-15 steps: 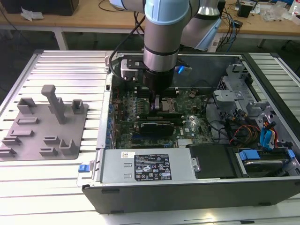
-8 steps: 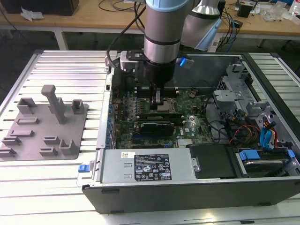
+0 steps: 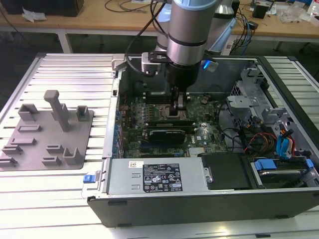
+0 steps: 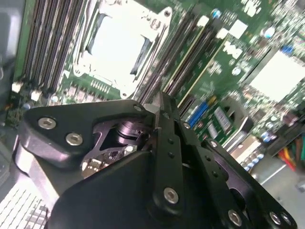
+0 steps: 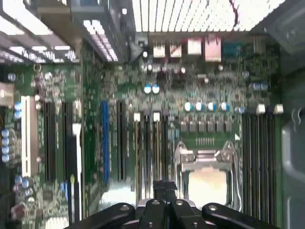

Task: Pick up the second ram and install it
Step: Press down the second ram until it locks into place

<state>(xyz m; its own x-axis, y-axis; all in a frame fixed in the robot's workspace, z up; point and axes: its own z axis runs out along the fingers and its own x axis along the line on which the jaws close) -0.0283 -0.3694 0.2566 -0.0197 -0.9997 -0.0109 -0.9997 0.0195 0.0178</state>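
Open computer case (image 3: pixel 199 199) on the slatted table (image 3: pixel 70 69); motherboard (image 3: pixel 149 124) inside it. Tray (image 3: pixel 45 134) on the table, well apart, toward the exterior view's left of the case. Gripper (image 3: pixel 176 110) inside the case, above the memory slots (image 5: pixel 147 152) beside the CPU socket (image 5: pixel 205 181). Drive bays (image 3: pixel 279 144) in the case at the exterior view's right.

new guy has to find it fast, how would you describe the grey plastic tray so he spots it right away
Start from the open computer case in the exterior view and look to that view's left, onto the ribbed metal table. The grey plastic tray lies flat there, outside the case. It is the one matte grey slab studded with blocks and recesses, with a tall peg standing up from it.
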